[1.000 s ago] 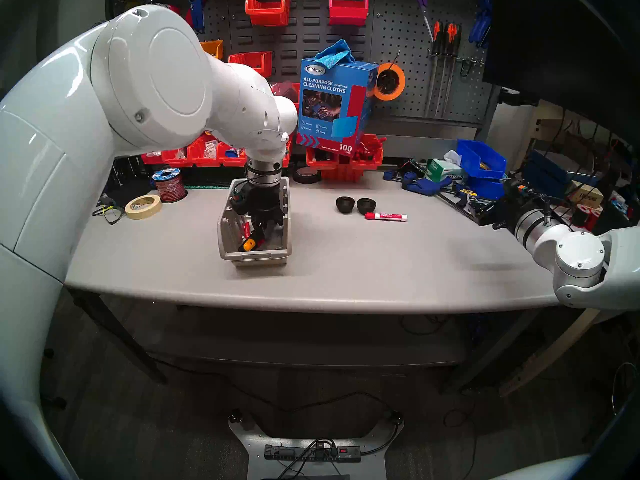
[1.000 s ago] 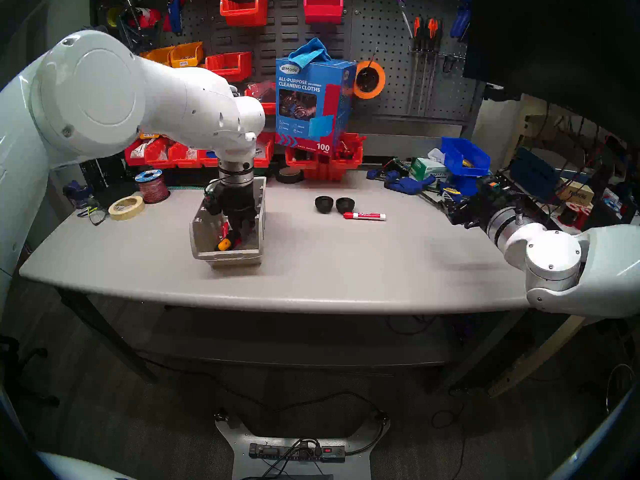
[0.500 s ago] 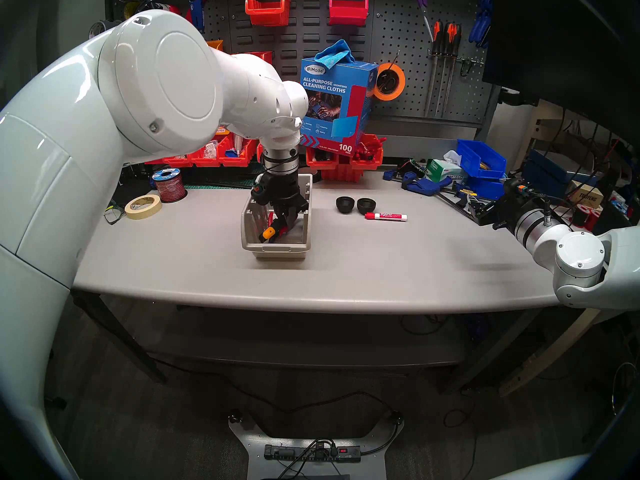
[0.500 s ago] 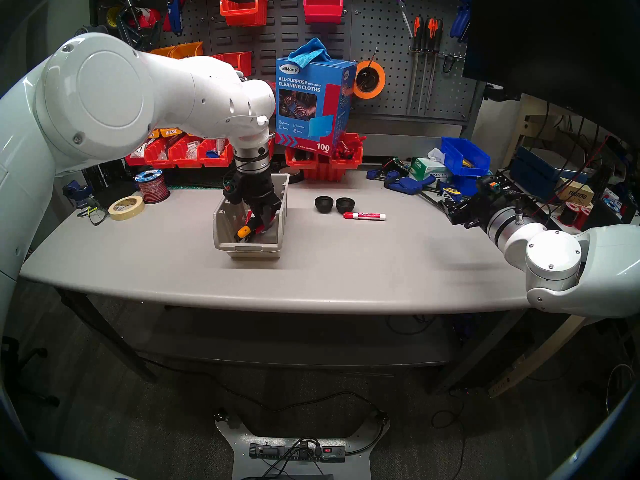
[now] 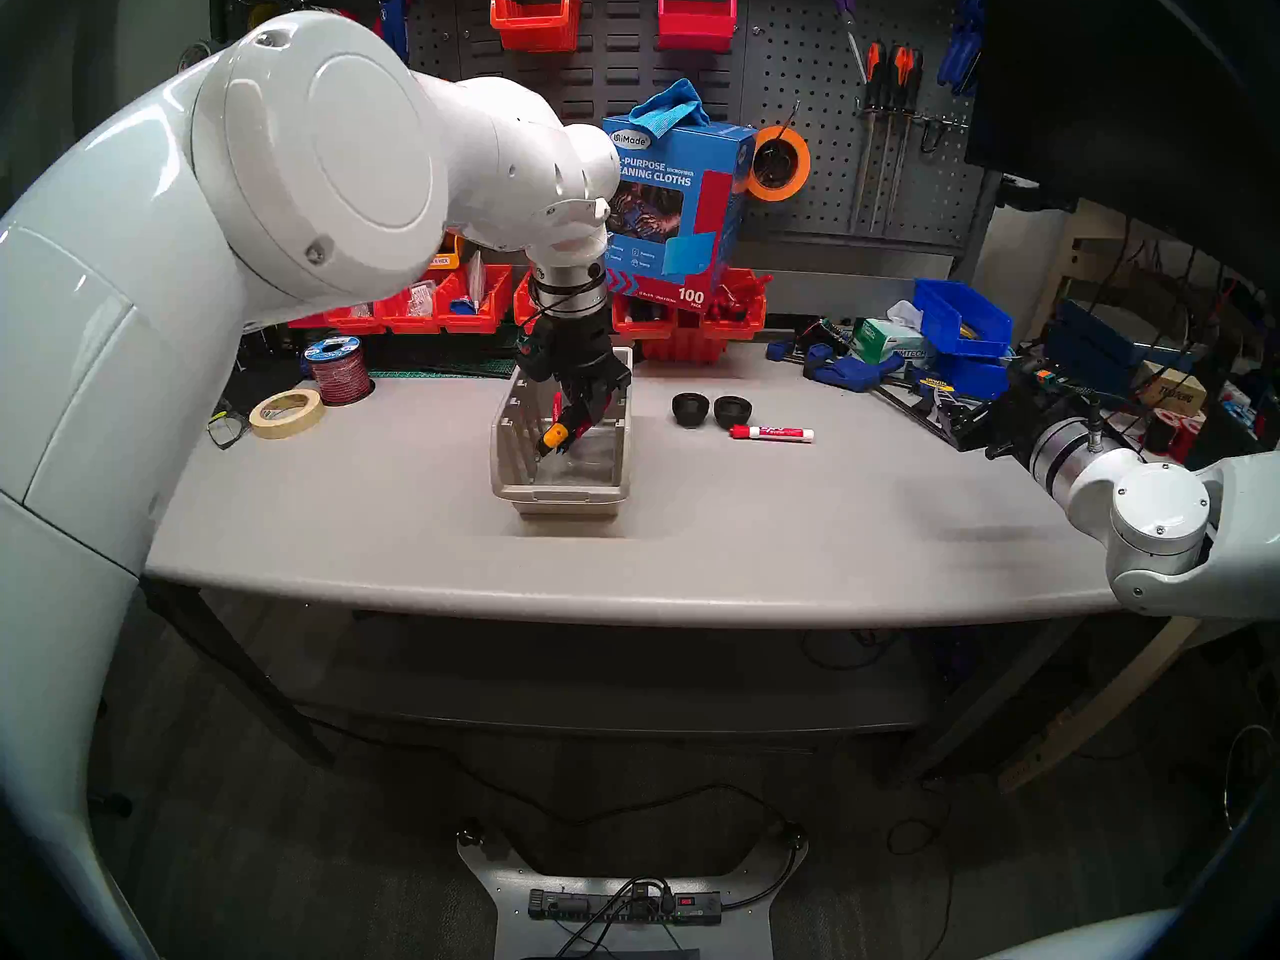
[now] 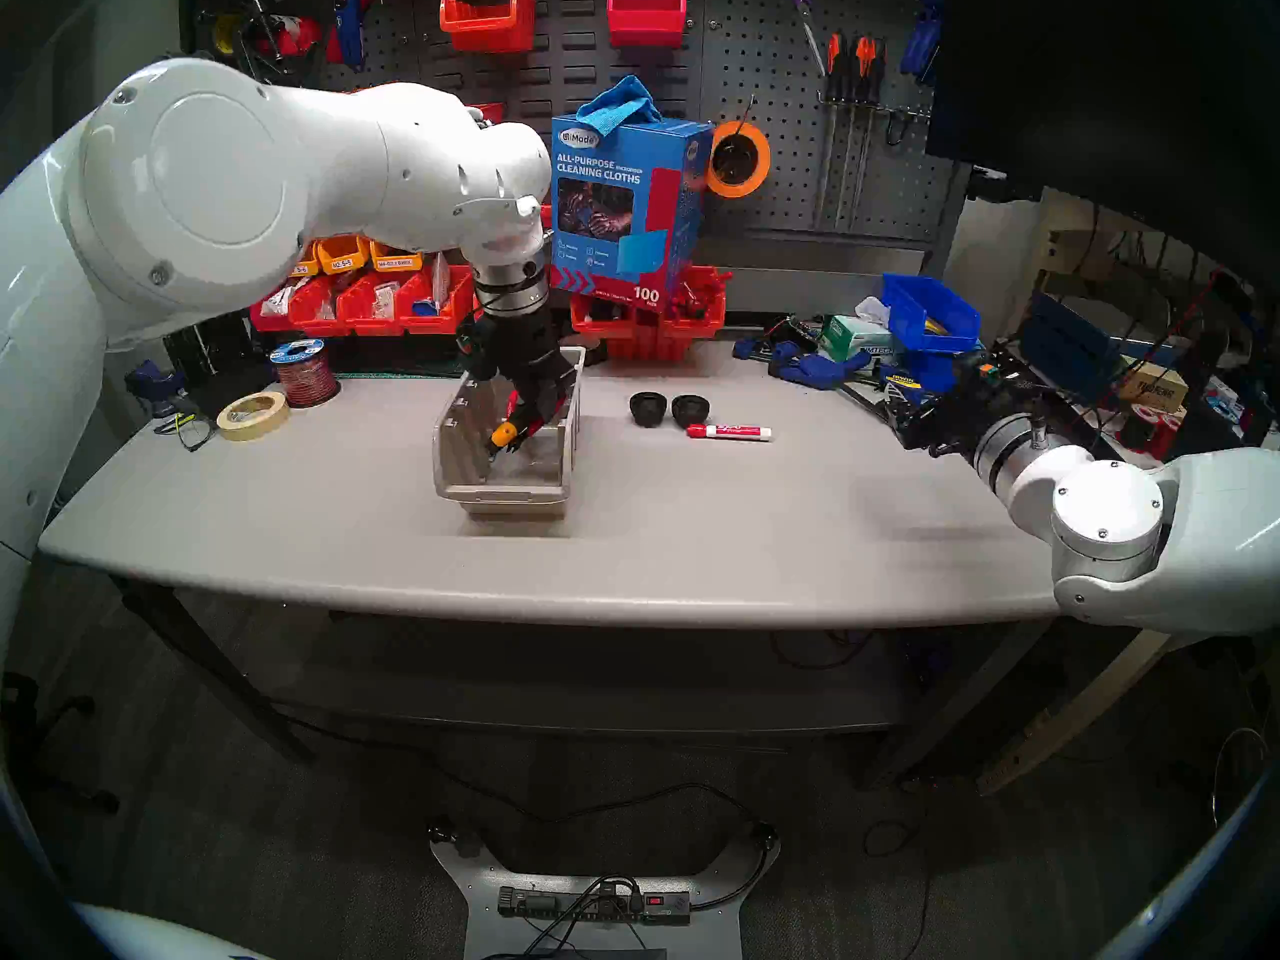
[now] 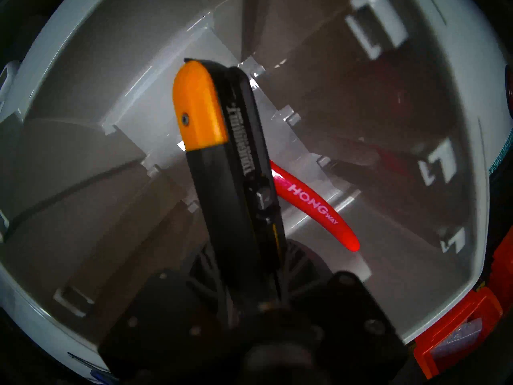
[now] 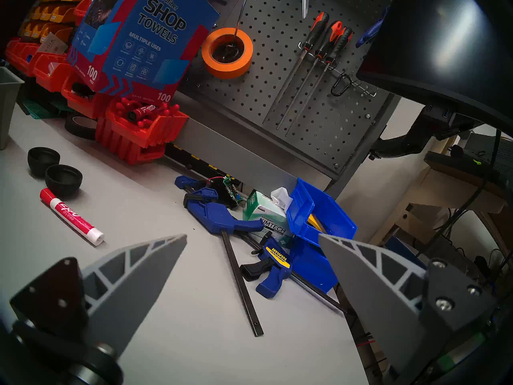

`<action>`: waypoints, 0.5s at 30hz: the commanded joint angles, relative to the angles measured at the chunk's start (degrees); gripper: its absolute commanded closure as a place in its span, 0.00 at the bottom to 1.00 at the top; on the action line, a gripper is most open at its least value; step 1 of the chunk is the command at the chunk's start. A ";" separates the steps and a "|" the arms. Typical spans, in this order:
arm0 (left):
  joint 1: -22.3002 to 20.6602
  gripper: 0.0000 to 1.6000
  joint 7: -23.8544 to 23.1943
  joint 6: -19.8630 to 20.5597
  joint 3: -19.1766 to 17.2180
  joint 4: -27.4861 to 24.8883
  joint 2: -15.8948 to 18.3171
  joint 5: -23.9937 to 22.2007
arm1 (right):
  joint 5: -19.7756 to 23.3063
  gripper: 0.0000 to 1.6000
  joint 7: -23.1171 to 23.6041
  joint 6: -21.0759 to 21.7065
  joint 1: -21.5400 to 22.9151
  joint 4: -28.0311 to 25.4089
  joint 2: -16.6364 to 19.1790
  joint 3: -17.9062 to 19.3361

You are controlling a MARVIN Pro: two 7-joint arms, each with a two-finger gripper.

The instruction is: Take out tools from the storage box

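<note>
The beige storage box stands mid-table. My left gripper reaches into it from above, shut on a long black tool with a yellow-orange end, which hangs clear of the box floor. A slim red-handled tool sticks out beside it, also off the floor; whether it is clamped too is unclear. Two black cups and a red-capped marker lie on the table right of the box. My right gripper hovers open and empty at the table's right edge.
Blue bar clamps, a tissue box and blue bins crowd the back right. Red bins and a cleaning-cloth box stand behind the storage box. A masking tape roll and a wire spool sit at the left.
The storage box slid to the right along with my left arm. The left gripper then rose, lifting the black tool and the red-handled one off the box floor. The right arm stayed put.
</note>
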 commanded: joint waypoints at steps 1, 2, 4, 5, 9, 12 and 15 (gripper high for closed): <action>-4.65 1.00 4.82 0.11 -1.85 2.40 -0.40 -0.65 | 0.05 0.00 -0.16 -0.14 0.47 0.09 -0.10 0.36; -4.65 1.00 4.82 0.11 -1.85 2.40 -0.40 -0.65 | 0.05 0.00 -0.16 -0.14 0.47 0.09 -0.10 0.36; -5.70 1.00 4.66 0.11 -2.92 3.32 -0.48 -1.13 | 0.06 0.00 -0.16 -0.17 0.46 0.09 -0.13 0.34; -6.10 1.00 4.59 0.11 -3.39 3.77 -0.48 -1.36 | 0.07 0.00 -0.16 -0.18 0.46 0.09 -0.15 0.33; -7.19 1.00 4.32 0.11 -4.81 5.16 -0.41 -2.02 | 0.09 0.00 -0.15 -0.21 0.45 0.08 -0.20 0.30; -7.85 1.00 4.28 0.11 -5.75 6.01 -0.33 -2.47 | 0.11 0.00 -0.16 -0.24 0.45 0.08 -0.24 0.28; -8.26 1.00 4.27 0.11 -6.36 6.50 -0.22 -2.67 | 0.13 0.00 -0.16 -0.26 0.46 0.07 -0.27 0.27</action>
